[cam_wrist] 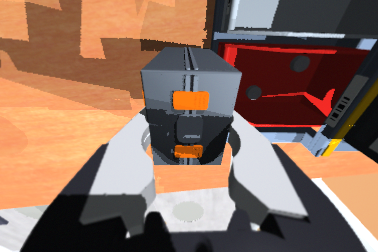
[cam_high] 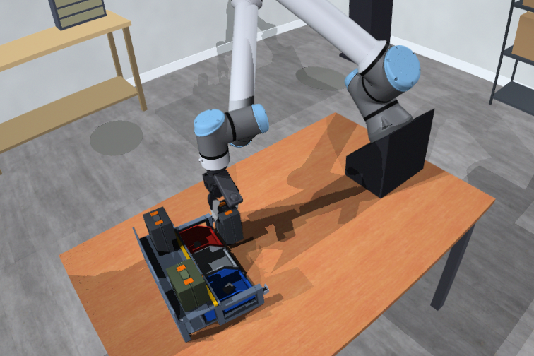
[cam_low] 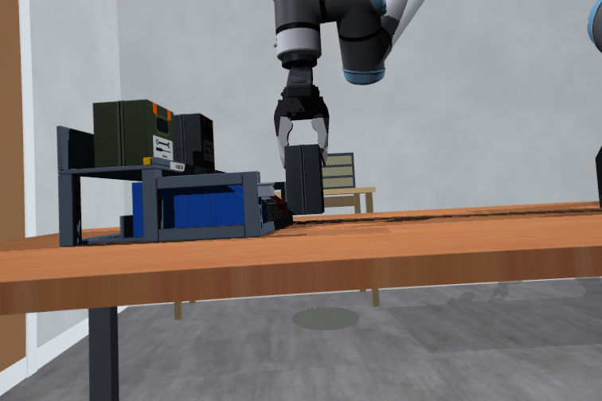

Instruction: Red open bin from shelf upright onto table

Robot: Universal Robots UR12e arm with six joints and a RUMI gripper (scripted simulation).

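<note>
Red open bin (cam_high: 199, 237): lodged in lower tier of grey shelf (cam_high: 152, 260), at end nearest desk's far-left edge, open mouth facing toward desk's middle; two dark round parts visible inside from wrist view (cam_wrist: 280, 88). Not yet removed.

Pincer (cam_low: 301, 150): closed from above on upright dark grey case (cam_low: 303, 185) with orange latches, jaws held about half apart by case's width. Case hangs just clear of desk (cam_high: 345, 230), or barely above it, directly before bin's mouth.

Key relation: bin lies just behind and beside held case, toward desk's left corner; case stands between pincer and bin opening. Judged: case needs setting aside on open desk toward right edge before bin can be drawn out along its long axis, away from shelf.

Also on shelf: olive case (cam_high: 186, 286), second dark case (cam_high: 158, 229), blue bin (cam_high: 228, 285).
</note>
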